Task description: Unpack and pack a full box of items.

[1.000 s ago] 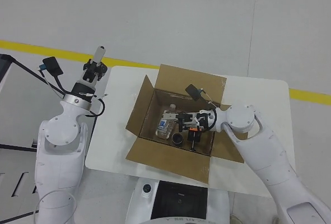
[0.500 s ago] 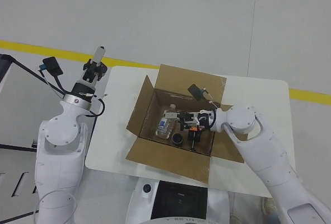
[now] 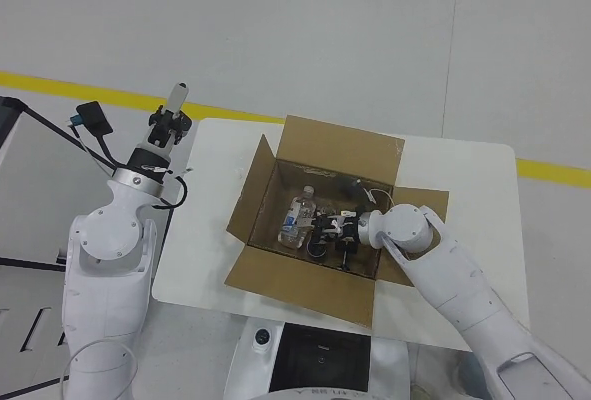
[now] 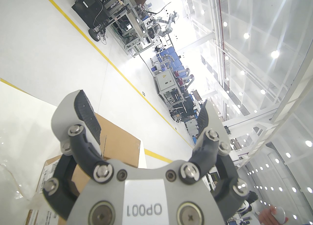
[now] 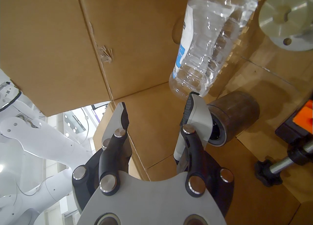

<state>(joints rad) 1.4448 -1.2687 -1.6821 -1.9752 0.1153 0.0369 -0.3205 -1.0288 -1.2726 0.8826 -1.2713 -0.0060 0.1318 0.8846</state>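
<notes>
While the right gripper (image 5: 157,102) was half open, a ribbed clear plastic bottle (image 3: 296,218) lay mid-frame inside the open brown cardboard box (image 3: 340,142).

Left gripper (image 4: 143,103): lower centre of frame; I read it spread wide, nothing held.
Cardboard box (image 4: 119,141): lower left, partly behind the gripper.
Yellow floor line (image 4: 97,47): diagonal, upper left towards lower centre.

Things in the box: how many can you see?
4: a clear bottle along a wall of the box, a dark cylinder at the bottle's base, a metal disc beside the bottle, an orange-and-black clamp near the cylinder. Others may be hidden.
</notes>
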